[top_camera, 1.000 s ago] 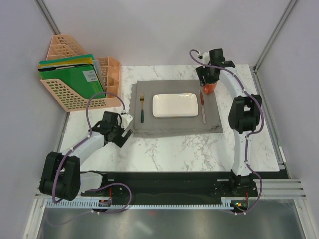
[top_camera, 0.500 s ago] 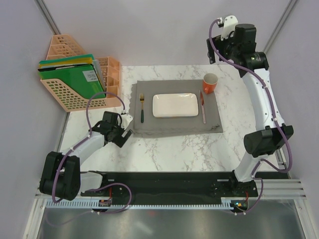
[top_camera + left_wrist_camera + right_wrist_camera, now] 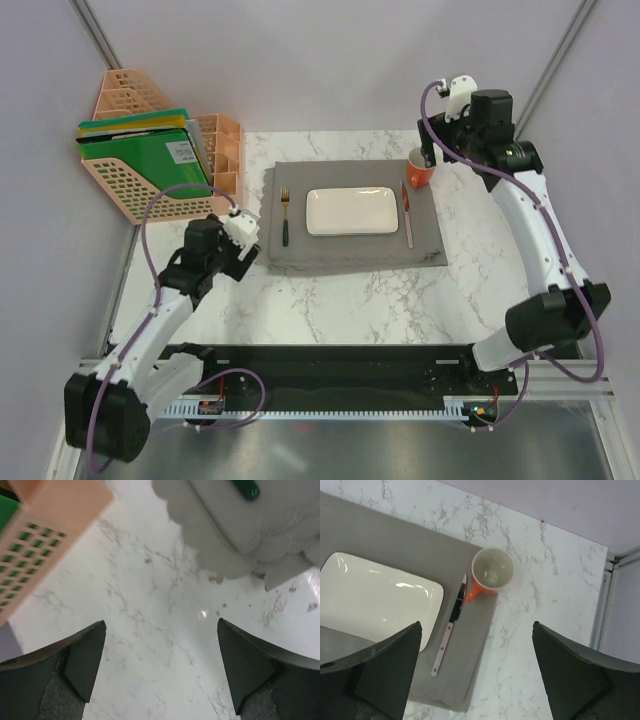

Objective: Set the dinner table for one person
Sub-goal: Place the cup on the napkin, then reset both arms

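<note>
The large white marble-patterned dinner table (image 3: 350, 300) with grey veins is seen spread beneath both arms and fills the floor of the work cell. A grey scallop-edged fabric placemat (image 3: 340, 252) is laid on its far middle part. A white rectangular ceramic plate (image 3: 350, 211) is set on the middle of the placemat. A fork with a dark green handle (image 3: 285, 218) is laid on the placemat to the left of the plate, and a knife with a pale handle (image 3: 407, 215) to its right. An orange mug (image 3: 421, 172) is stood upright at the far right corner of the placemat, its handle turned toward the knife. A peach-coloured perforated plastic file organiser (image 3: 150, 150) holding green folders is placed at the far left corner.

The left gripper (image 3: 161, 625) is held over bare marble beside the placemat's near left corner, its fingers spread wide with nothing between them. The right gripper (image 3: 476, 625) is held high above the mug, its fingers likewise spread wide and gripping nothing.
</note>
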Tool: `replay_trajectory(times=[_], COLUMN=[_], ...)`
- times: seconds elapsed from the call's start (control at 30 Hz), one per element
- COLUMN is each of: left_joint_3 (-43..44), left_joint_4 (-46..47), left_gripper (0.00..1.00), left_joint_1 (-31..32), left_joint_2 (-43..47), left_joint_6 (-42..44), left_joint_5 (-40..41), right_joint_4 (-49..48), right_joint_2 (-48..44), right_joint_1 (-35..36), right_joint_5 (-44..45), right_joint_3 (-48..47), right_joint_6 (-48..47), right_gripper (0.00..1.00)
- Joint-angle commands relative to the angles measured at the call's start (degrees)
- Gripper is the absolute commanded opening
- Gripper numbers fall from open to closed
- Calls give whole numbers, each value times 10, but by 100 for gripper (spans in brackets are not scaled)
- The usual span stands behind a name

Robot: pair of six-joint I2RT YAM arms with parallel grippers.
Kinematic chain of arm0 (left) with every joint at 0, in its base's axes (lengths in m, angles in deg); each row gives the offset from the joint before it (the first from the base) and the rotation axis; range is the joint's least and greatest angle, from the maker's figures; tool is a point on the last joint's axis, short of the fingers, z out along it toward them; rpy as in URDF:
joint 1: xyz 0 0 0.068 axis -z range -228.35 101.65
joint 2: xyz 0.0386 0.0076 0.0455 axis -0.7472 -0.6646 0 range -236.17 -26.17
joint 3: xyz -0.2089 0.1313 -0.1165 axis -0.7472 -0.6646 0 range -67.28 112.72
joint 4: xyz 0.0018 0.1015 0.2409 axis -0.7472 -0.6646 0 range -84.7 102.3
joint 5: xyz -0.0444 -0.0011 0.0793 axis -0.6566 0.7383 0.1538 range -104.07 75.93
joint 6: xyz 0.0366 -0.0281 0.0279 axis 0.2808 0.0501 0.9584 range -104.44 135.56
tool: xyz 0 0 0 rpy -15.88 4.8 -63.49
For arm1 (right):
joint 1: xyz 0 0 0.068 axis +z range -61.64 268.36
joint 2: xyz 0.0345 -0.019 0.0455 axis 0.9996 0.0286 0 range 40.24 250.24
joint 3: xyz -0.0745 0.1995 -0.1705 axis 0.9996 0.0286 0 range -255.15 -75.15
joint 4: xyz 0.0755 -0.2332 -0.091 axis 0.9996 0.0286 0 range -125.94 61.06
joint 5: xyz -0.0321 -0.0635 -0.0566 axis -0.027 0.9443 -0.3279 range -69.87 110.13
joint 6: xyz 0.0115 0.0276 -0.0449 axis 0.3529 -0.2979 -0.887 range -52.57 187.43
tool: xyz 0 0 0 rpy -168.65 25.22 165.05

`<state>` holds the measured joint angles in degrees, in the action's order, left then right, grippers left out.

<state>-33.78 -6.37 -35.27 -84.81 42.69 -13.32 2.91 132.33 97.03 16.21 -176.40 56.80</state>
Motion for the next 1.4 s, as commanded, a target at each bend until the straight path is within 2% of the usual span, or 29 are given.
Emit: replay_trajectory(times=[0.0, 0.03, 0.07, 0.17, 0.37, 0.5, 0.57, 0.6, 0.63, 0.73, 0.77, 0.83, 0.9, 0.93, 0.97, 1.0, 1.13, 1.37], left_joint_3=[48, 55, 58, 48, 42, 73, 143, 181, 270, 427, 451, 488, 496, 499, 501, 505, 465, 414], left_joint_4=[43, 50, 49, 80, 109, 104, 66, -24, -69, -243, -262, -282, -278, -272, -263, -265, -220, -155], left_gripper=[99, 99, 99, 99, 99, 100, 100, 100, 100, 100, 100, 100, 100, 100, 100, 100, 99, 99], left_joint_1=[-4, -4, -4, -4, -4, -4, -6, -9, -11, -46, -66, -72, -72, -72, -72, -72, -75, -77], left_joint_2=[98, 108, 114, 125, 141, 141, 102, 72, 10, -81, -115, -128, -130, -131, -133, -134, -121, -112], left_joint_6=[-9, -5, -3, 5, 13, 27, 15, -14, -39, -115, -128, -153, -199, -224, -314, -341, -351, -344], left_joint_5=[-10, 3, 11, 38, 56, 71, 69, 65, 64, -3, -44, -56, -35, 10, 59, 106, 211, 205], right_joint_4=[-52, -61, -69, -77, -73, -122, -154, -151, -143, -78, -50, -33, -16, -11, 1, 4, 8, 12], right_joint_2=[-140, -164, -207, -259, -296, -323, -349, -354, -358, -353, -349, -340, -333, -325, -322, -318, -314, -339], right_joint_1=[-3, -8, -8, -19, -40, -48, -58, -64, -81, -115, -119, -127, -142, -146, -152, -159, -168, -175], right_joint_5=[36, 53, 74, 89, 103, 173, 226, 237, 234, 198, 179, 181, 183, 182, 176, 169, 150, 160], right_joint_3=[74, 129, 152, 209, 263, 305, 339, 343, 338, 321, 320, 323, 327, 329, 329, 330, 338, 341], right_joint_6=[-15, -18, -19, -24, -21, -30, -31, -24, -6, 7, 6, 10, 21, 27, 37, 37, 44, 39], right_gripper=[98, 98, 98, 98, 98, 98, 98, 98, 98, 98, 98, 98, 98, 98, 98, 98, 98, 98])
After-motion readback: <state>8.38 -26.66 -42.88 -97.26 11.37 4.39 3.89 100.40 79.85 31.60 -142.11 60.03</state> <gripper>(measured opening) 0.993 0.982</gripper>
